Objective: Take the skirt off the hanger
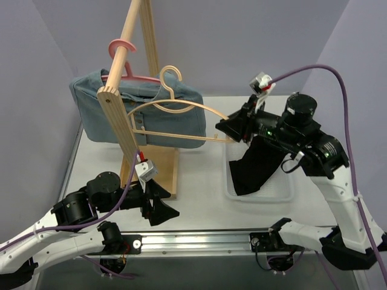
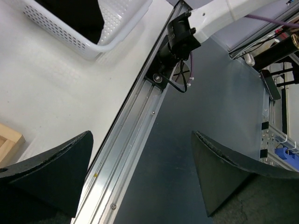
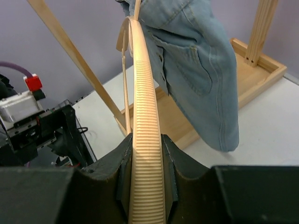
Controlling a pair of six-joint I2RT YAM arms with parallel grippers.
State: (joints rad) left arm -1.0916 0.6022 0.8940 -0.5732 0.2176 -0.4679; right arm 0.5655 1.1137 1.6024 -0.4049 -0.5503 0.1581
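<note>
Top view: the right gripper point(image 1: 233, 128) clamps the wooden hanger point(image 1: 208, 109) at centre. The black skirt point(image 1: 257, 163) slumps in the white basket point(image 1: 266, 196) at four o'clock.

Left wrist: the left gripper point(image 2: 141, 135) gapes, holding nothing, with the basket point(image 2: 117, 37) at eleven o'clock.

Right wrist: the fingers point(image 3: 117, 163) pinch the ribbed hanger point(image 3: 142, 84), and a denim garment point(image 3: 201, 60) hangs at one o'clock.

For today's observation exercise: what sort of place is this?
Likely a robotics lab cell: left arm and right arm bolted to a white table, plain partition walls, a staged wooden clothes rack.
</note>
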